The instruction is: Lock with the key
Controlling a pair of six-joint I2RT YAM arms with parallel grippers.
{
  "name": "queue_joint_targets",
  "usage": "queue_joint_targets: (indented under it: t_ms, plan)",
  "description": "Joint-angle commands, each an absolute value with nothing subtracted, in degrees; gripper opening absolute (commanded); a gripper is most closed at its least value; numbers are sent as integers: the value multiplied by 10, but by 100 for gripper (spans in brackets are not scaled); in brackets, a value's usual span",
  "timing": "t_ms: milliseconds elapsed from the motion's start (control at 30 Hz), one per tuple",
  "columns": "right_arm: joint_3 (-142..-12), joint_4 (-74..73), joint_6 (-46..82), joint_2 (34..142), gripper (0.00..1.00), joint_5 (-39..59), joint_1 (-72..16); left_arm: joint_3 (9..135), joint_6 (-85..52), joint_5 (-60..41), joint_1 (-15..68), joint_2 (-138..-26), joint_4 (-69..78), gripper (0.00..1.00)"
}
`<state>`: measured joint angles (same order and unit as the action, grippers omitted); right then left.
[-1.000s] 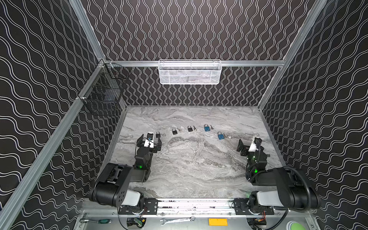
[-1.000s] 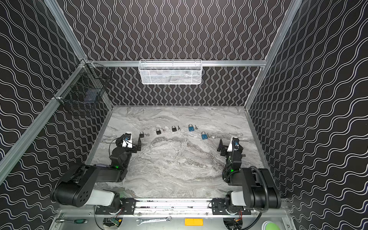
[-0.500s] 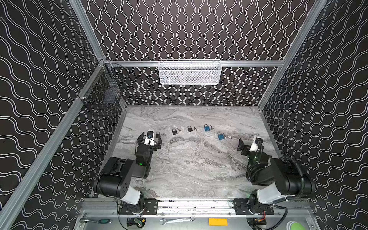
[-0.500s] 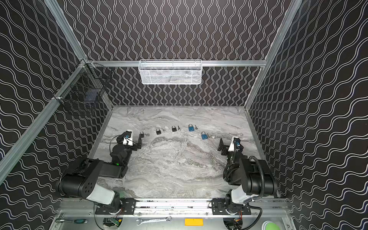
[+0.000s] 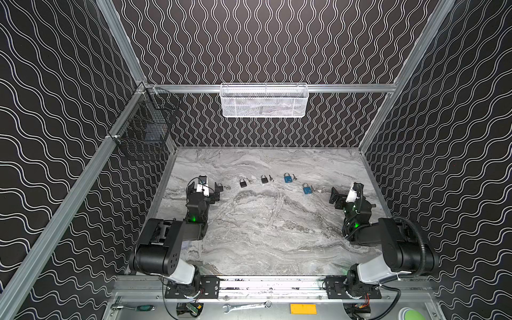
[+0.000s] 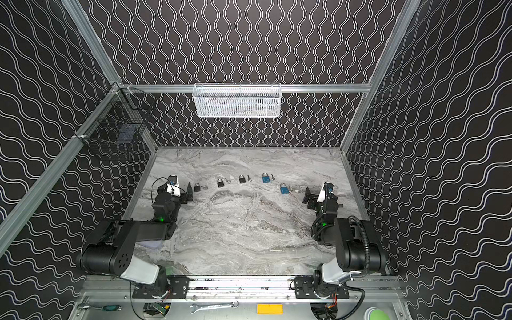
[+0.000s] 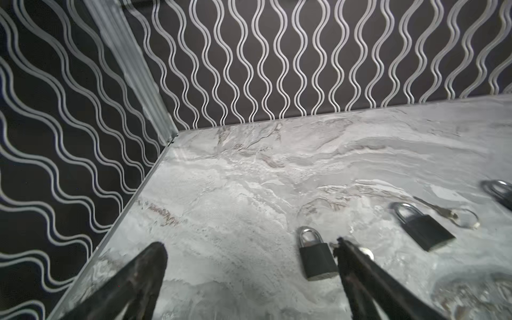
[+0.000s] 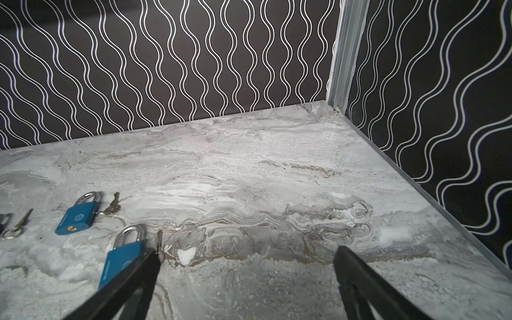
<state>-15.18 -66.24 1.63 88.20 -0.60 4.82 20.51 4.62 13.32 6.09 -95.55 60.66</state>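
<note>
In both top views, five padlocks (image 5: 264,179) lay in a row on the gray table (image 5: 263,235), each with a small key beside it. The left end effector (image 5: 205,185) hovered by the black padlock (image 6: 197,187) at one end of the row. The right end effector (image 5: 347,194) was near the blue padlock (image 5: 306,189) at the other end.

In the left wrist view, the left end effector (image 7: 249,246) was wide open and held nothing. The black padlock (image 7: 315,257) lay flat on the table, below its fingers.

In the right wrist view, the right end effector (image 8: 246,252) was wide open too, with nothing in it. The blue padlock (image 8: 122,263) lay partly behind one finger, its key (image 8: 159,243) next to it.
</note>
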Motion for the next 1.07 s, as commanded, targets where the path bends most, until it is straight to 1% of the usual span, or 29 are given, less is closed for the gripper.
queue_joint_targets:
  t_ms: [0, 167, 1033]
  plan:
    - [-153, -667, 11, 880, 100, -9, 47, 209, 31, 137, 59, -955, 599, 99]
    - [-155, -663, 5, 880, 100, -23, 38, 207, 32, 137, 59, -953, 603, 99]
    - [-157, -663, 2, 882, 100, -23, 35, 207, 33, 136, 59, -954, 603, 99]
